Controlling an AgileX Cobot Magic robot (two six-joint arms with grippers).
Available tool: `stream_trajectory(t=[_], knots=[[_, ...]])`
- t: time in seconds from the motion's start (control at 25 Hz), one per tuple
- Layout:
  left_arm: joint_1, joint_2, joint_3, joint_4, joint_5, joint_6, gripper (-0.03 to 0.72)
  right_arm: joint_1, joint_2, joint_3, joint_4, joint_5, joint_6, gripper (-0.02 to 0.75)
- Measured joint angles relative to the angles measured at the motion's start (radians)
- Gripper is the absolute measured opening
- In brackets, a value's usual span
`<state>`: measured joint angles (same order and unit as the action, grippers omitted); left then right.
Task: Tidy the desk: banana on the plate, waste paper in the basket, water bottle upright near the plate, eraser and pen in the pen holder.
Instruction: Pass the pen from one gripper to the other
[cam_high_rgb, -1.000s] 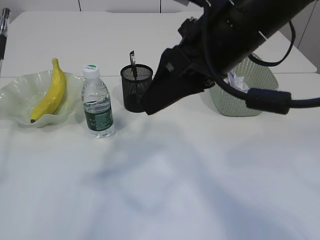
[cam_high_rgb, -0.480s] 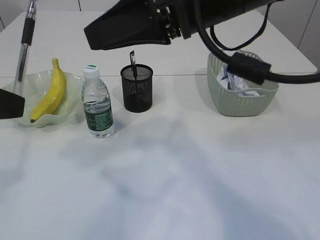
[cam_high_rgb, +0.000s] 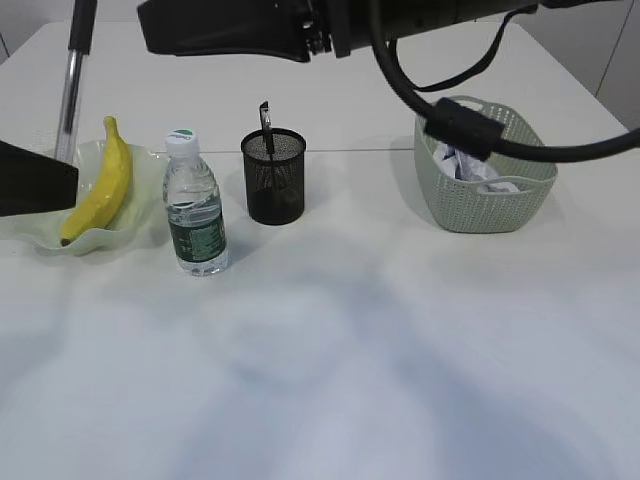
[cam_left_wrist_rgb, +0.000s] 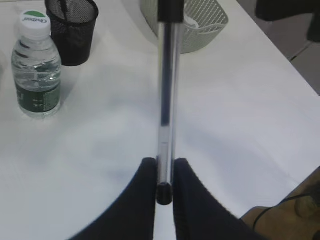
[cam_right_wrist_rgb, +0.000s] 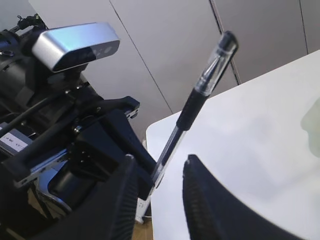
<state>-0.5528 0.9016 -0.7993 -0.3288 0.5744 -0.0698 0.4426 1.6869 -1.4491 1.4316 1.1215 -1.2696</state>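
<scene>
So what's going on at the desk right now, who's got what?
The left gripper is shut on the pen, holding it upright by its lower end above the desk. The right gripper has open fingers with nothing between them; the pen shows beyond them. The banana lies on the plate, the water bottle stands upright beside it, and crumpled paper sits in the basket. The pen holder has a dark item sticking out.

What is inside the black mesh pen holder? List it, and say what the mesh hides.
One dark pen-like item with a clip stands in the pen holder, its top poking above the rim. Whether the eraser lies at the bottom cannot be told; the mesh is too dark.
</scene>
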Motion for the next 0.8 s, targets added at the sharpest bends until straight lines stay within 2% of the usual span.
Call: stream_trajectory(t=[0.32, 0.6, 0.8], knots=[[0.0, 0.0, 0.0, -0.146, -0.042, 0.182, 0.037, 0.0, 0.022, 0.0, 0.05, -0.01, -0.051, 0.237], [0.0, 0.0, 0.0, -0.177, -0.043, 0.211, 0.037, 0.0, 0.038, 0.0, 0.182, -0.01, -0.101, 0.239], [0.0, 0.0, 0.0, -0.179, -0.054, 0.213, 0.037, 0.0, 0.046, 0.0, 0.196, 0.0, -0.107, 0.239]])
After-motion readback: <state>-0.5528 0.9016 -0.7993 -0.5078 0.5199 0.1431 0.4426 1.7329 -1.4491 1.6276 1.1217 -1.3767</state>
